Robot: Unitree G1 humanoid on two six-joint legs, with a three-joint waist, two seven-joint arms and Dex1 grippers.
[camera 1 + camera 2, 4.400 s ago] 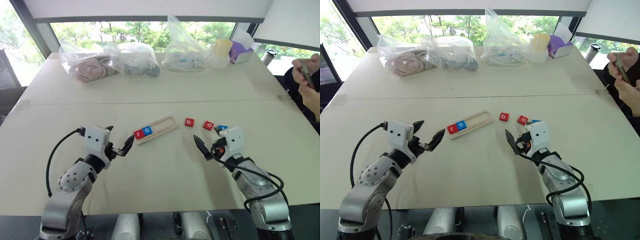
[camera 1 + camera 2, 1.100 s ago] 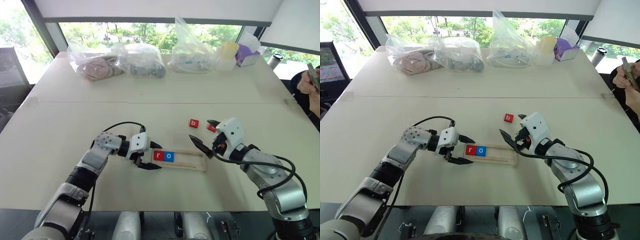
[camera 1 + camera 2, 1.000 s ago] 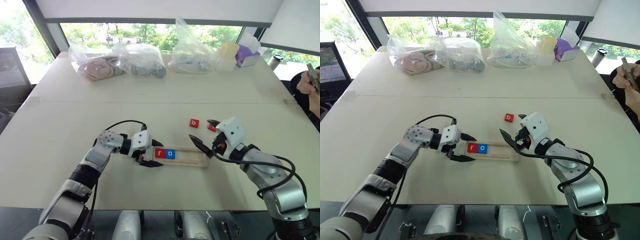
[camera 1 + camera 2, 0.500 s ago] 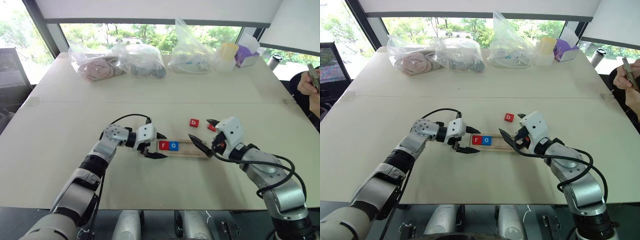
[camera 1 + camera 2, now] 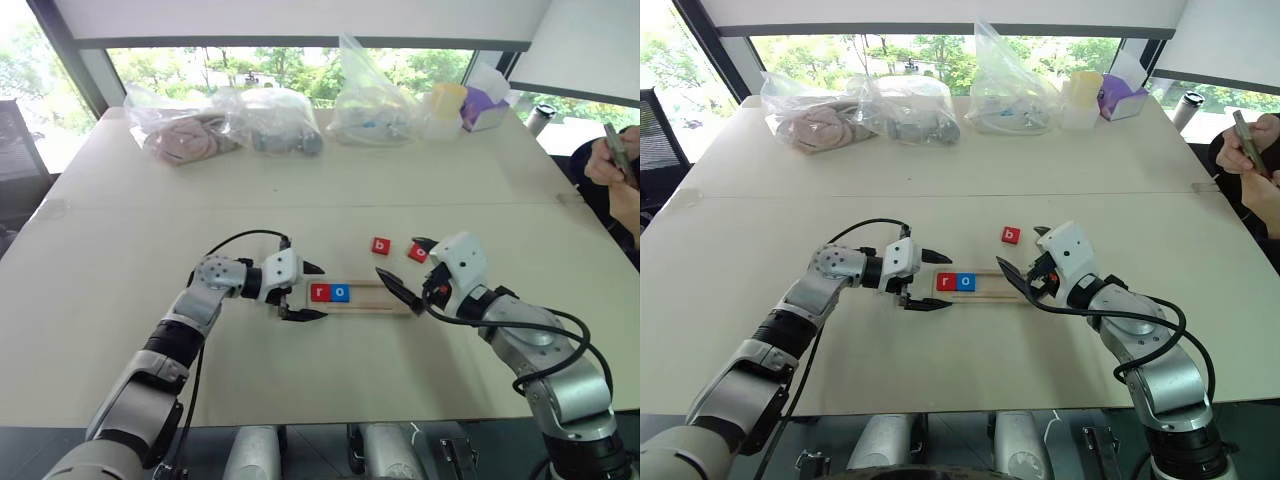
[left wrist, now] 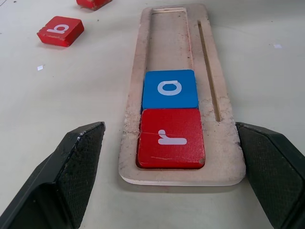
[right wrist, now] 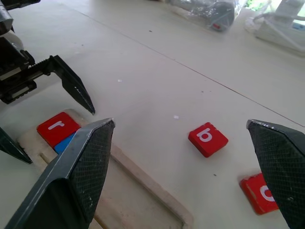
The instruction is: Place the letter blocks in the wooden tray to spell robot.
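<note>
The wooden tray (image 5: 385,298) lies crosswise in front of me, with a red r block (image 5: 320,292) and a blue o block (image 5: 341,292) at its left end. My left gripper (image 5: 323,291) is open, one finger on each side of that end, and the near finger (image 6: 78,157) touches the rim. A red b block (image 5: 381,245) and a red o block (image 5: 417,252) lie loose on the table just beyond the tray. My right gripper (image 5: 397,257) hangs open and empty above the tray's right end, near the red o block.
Several clear plastic bags (image 5: 270,118), a yellow cup (image 5: 446,100) and a purple box (image 5: 484,108) line the table's far edge. A person's hands holding a phone (image 5: 618,160) are at the right edge. Bare tabletop (image 5: 120,240) spreads to the left.
The left gripper slid the tray toward me and to the right, straightening the tray. Its near finger now rests against the tray's near side. The right gripper moved and turned a little.
</note>
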